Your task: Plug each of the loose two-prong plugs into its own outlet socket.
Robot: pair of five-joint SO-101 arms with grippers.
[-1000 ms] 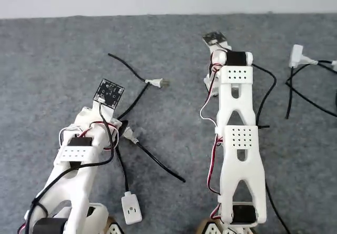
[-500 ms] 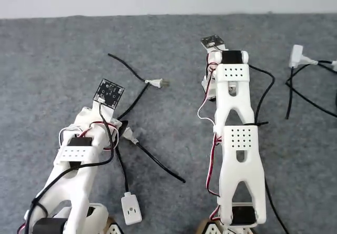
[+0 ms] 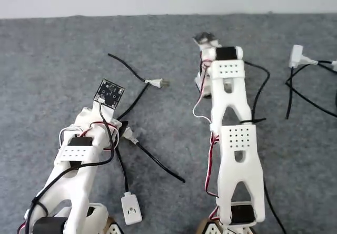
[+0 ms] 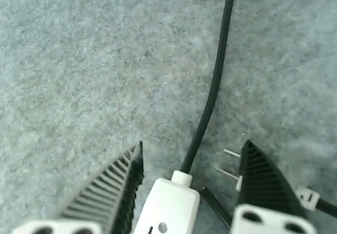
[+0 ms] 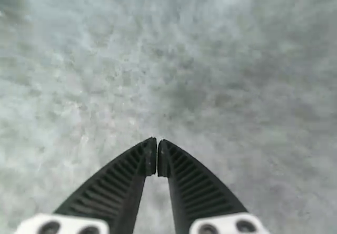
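The left gripper (image 4: 193,145) hangs wide open over the grey mat (image 3: 52,60) at about eight o'clock. Its fingers stand either side of a white socket body (image 4: 168,210) and its black cord (image 4: 213,87) without gripping them, and bare prongs (image 4: 227,165) lie just beside one finger. The right gripper (image 5: 157,142), out toward two o'clock, is pinched fully closed on nothing, while a loose plug (image 3: 154,82) lies near eleven o'clock and an outlet socket (image 3: 131,207) at seven.
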